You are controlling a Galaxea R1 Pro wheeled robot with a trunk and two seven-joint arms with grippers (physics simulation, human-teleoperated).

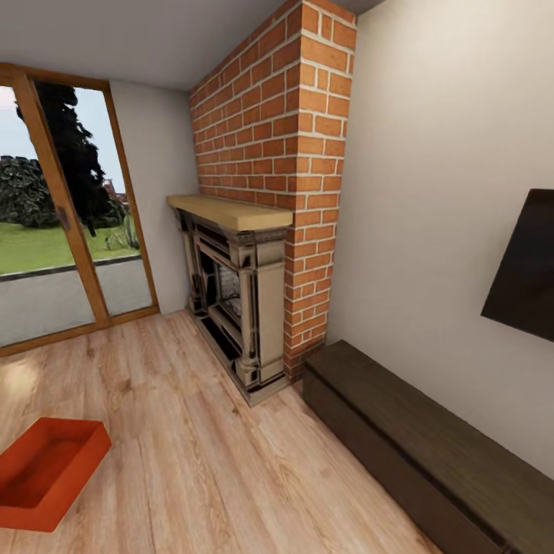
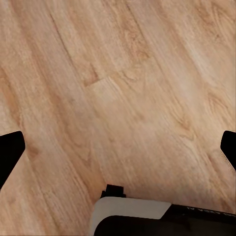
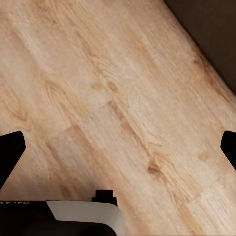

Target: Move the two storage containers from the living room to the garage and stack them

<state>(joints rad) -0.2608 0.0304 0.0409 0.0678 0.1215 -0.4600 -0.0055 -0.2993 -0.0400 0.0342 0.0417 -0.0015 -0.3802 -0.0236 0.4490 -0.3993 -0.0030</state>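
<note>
In the left wrist view, the left pincer (image 2: pixel 118 147) is showing black fingertips (image 2: pixel 10 152) at both side edges, with a pale grey rounded housing on a black body, faintly lettered, at the bottom edge. The right pincer (image 3: pixel 118 147) is showing the same colours, with faint lettering at lower left.

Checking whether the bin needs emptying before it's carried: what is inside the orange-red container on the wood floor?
The storage container looks empty: its bare orange-red bottom shows. The inside of its near wall and the corner cut off by the picture's edge cannot be seen.
</note>
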